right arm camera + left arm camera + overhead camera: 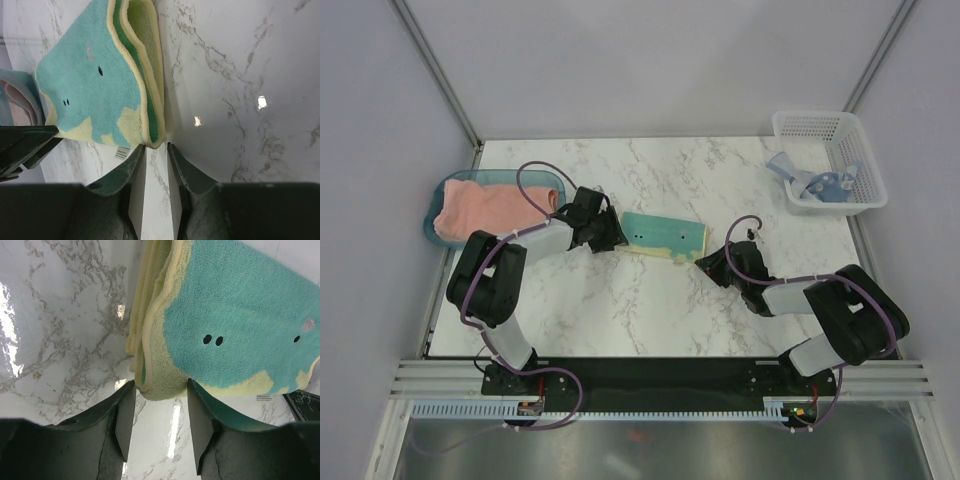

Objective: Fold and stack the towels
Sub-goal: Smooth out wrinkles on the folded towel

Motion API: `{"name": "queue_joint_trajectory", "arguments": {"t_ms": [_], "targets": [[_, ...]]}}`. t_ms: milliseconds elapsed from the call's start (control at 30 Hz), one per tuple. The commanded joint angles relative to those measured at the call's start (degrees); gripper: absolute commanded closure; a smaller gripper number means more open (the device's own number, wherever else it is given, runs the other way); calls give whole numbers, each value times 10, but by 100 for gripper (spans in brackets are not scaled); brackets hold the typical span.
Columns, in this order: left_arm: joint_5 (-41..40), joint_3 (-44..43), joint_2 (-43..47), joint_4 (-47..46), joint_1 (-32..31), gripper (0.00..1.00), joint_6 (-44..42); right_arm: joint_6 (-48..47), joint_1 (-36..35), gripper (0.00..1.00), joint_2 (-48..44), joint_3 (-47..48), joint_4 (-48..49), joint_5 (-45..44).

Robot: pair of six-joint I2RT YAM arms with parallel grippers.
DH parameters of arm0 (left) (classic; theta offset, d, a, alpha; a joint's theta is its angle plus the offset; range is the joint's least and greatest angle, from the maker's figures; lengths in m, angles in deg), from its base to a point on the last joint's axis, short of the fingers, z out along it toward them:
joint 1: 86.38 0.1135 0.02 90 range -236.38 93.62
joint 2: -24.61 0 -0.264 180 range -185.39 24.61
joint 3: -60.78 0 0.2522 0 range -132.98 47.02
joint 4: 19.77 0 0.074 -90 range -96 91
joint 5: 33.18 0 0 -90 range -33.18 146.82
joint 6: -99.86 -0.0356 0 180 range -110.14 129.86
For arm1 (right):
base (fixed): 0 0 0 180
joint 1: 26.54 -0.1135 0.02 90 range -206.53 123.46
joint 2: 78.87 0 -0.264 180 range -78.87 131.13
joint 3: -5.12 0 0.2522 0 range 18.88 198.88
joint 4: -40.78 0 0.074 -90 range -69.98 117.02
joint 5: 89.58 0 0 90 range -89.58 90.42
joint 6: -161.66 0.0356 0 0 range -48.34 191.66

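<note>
Yellow-teal towel [663, 236]: lying folded on the tabletop [620, 320], midway between its left and right edges.
Handling: I'm judging it soft, light and limp; I'm planning to pinch all layers at the folded ends.
Left gripper [161, 405]: jaws standing apart, holding nothing, towel end just ahead.
Right gripper [156, 152]: jaws sitting narrowly apart at the other corner, not pinching.

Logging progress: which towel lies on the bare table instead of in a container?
The yellow-and-teal towel, folded on the marble table. The pink towel sits in the teal tray; the blue towel is in the white basket.
</note>
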Motion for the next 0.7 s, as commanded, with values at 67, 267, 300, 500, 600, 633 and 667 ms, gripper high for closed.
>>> {"name": "queue_joint_trajectory", "arguments": {"t_ms": [67, 267, 300, 500, 600, 633, 667], "targets": [[-11, -3, -3, -22, -2, 58, 23, 10, -9, 70, 13, -8, 34, -25], [-32, -25, -11, 6, 0, 94, 9, 1, -9, 74, 14, -10, 25, -51], [-32, -28, -11, 11, 1, 97, 9, -1, -9, 75, 13, -10, 25, -51], [-40, -36, -17, 26, 6, 98, -10, -28, -9, 75, -38, -19, 10, -25], [-40, -32, -21, 25, 10, 96, -10, -71, -9, 73, -96, 3, -60, -22], [-37, -32, -23, 24, 11, 95, -10, -82, -9, 73, -109, 11, -78, -25], [-34, -34, -24, 26, 15, 94, -11, -105, -9, 73, -128, 20, -106, -30]]}}
